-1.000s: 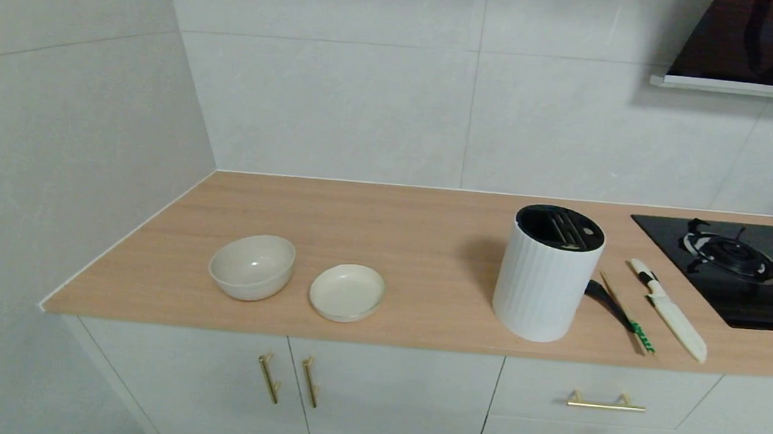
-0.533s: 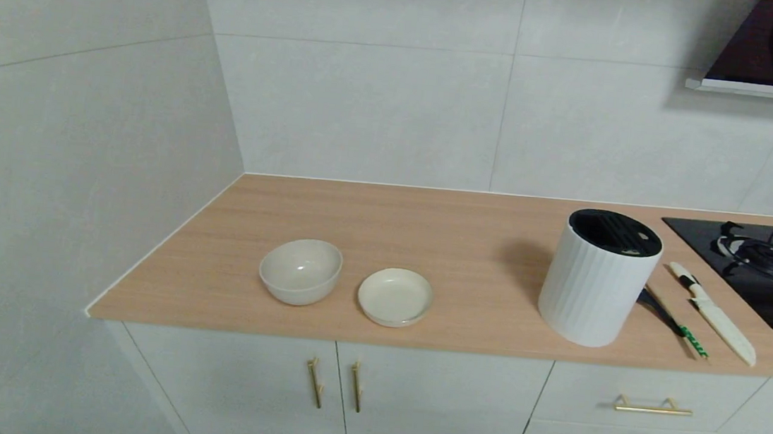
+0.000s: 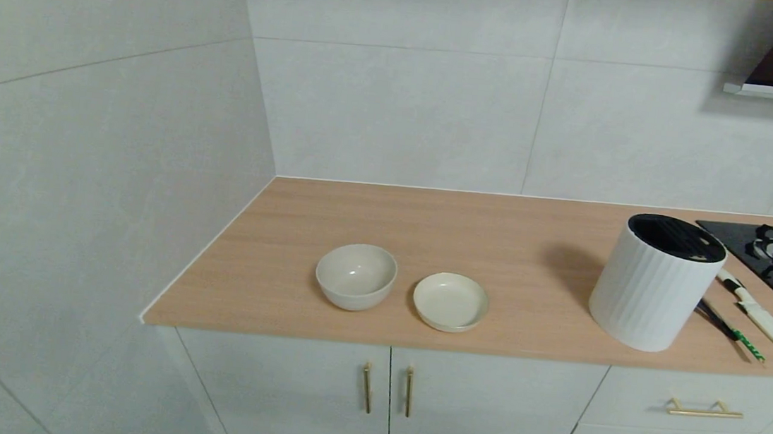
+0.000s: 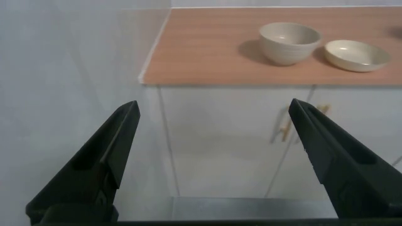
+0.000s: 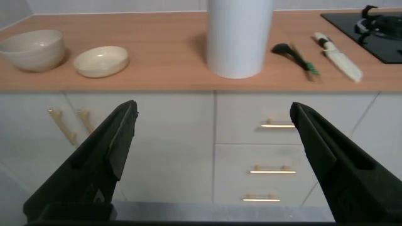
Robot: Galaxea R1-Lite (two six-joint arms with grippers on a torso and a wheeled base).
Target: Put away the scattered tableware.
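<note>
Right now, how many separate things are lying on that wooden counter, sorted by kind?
Bowl: 1
Shallow dish: 1
White ribbed holder: 1
Knife: 1
Black utensil: 1
Chopsticks with green ends: 1 set, number of sticks unclear
Total: 6

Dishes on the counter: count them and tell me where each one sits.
2. The bowl stands on the counter nearer the wall corner; the shallow dish lies beside it, apart, toward the white utensil holder. Nothing seems to hide another.
</note>
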